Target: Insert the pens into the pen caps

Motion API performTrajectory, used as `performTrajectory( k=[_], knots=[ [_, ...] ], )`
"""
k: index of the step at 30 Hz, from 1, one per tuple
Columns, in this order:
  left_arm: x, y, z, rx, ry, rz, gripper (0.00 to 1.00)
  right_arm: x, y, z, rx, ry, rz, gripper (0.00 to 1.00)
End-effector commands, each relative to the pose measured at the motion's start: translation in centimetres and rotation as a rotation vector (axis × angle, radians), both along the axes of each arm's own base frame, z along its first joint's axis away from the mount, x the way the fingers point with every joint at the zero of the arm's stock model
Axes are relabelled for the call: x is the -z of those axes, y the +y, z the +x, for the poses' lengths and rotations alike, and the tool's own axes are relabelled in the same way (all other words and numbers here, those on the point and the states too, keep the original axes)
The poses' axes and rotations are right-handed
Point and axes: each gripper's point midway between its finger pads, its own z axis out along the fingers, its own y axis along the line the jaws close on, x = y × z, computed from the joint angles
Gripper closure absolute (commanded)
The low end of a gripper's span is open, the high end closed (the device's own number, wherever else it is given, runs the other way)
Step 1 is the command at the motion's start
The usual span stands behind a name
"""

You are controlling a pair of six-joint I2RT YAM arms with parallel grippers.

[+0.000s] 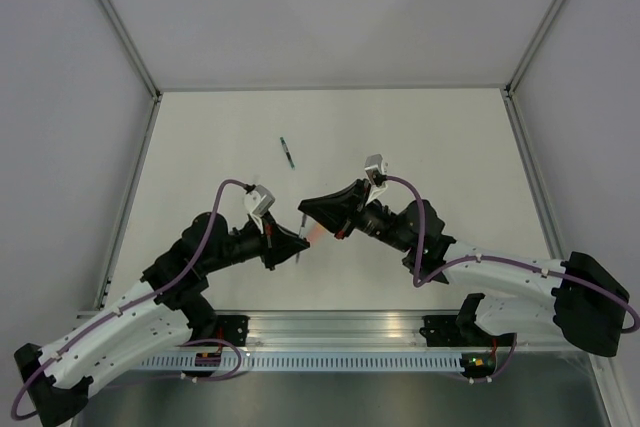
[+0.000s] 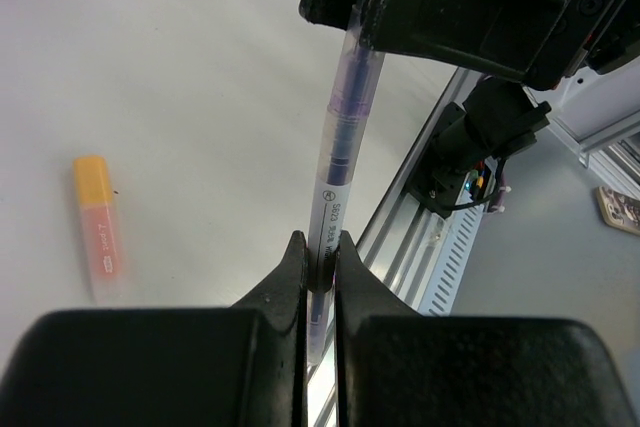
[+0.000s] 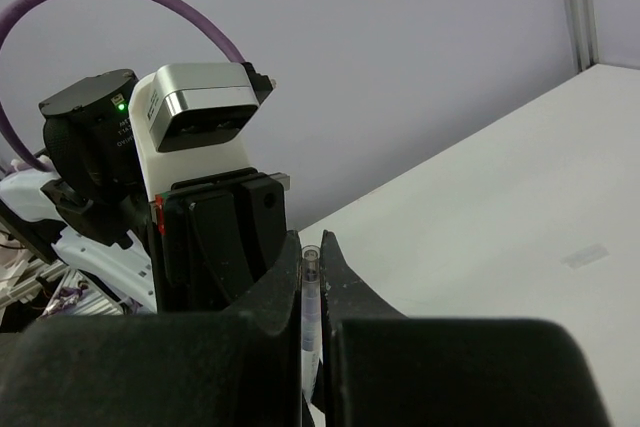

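Top external: teal pen well apart

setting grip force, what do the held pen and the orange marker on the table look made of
Held pen: likely clear glossy plastic, its purple core showing through the barrel. Orange marker: probably plastic too, pale frosted-looking body, opaque orange-yellow end, matte; blurred, so unsure.
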Motion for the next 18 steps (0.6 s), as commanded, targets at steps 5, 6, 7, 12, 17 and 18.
performTrajectory(
  k=[5,6,7,12,17,18],
  knots=[
    [-8.0,2.5,5.8,-0.328,-0.154,-0.196,0.98,6.8,1.4,-6.9,-0.307,0.14,-0.229,1.0],
    [-7.3,2.0,5.4,-0.292,-0.139,-0.178,0.98,6.7,1.4,-6.1,-0.262,0.132,-0.237,1.0],
    [-6.2,1.8,5.3,-0.28,-0.114,-0.154,0.98,6.8,1.3,-5.7,-0.235,0.141,-0.26,1.0],
    [-1.5,1.3,4.8,-0.246,-0.006,-0.049,0.98,3.3,0.8,-1.4,-0.003,0.101,-0.281,0.75],
    [2.7,1.8,4.9,-0.278,0.075,0.043,0.98,-0.1,-0.4,2.4,0.207,0.078,-0.314,0.44],
    [3.2,1.9,4.8,-0.281,0.089,0.05,0.98,0.2,-1.3,3.7,0.286,0.1,-0.338,0.43]
  ],
)
